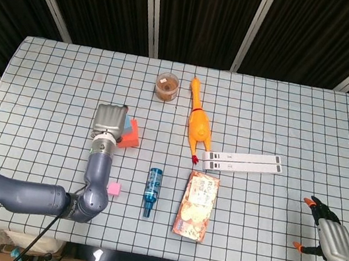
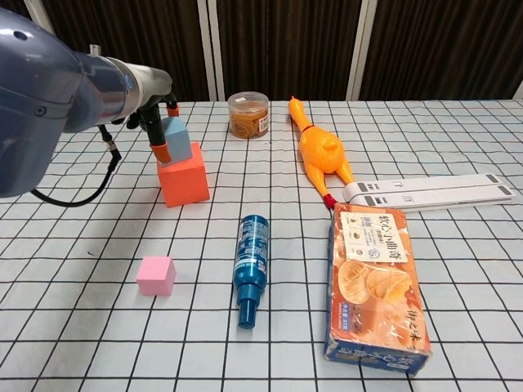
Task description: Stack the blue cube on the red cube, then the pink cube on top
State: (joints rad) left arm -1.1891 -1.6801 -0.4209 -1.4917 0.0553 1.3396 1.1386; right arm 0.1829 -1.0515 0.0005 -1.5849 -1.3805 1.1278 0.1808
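The blue cube (image 2: 181, 139) sits on the red cube (image 2: 183, 175) at the table's left middle. My left hand (image 2: 159, 124) is pressed up to the blue cube's left side, its orange-tipped fingers crossing that face. Whether they grip it is hidden. From above, the left hand (image 1: 109, 122) covers most of the blue cube (image 1: 127, 122), and the red cube (image 1: 131, 138) shows beside it. The pink cube (image 2: 156, 275) lies alone on the table nearer the front, also seen as the pink cube (image 1: 114, 189). My right hand (image 1: 326, 236) hangs off the table's right front corner, fingers apart and empty.
A blue bottle (image 2: 252, 266) lies just right of the pink cube. A snack box (image 2: 377, 282) lies right of it. A rubber chicken (image 2: 321, 151), a round jar (image 2: 249, 114) and two white strips (image 2: 429, 189) occupy the middle and right.
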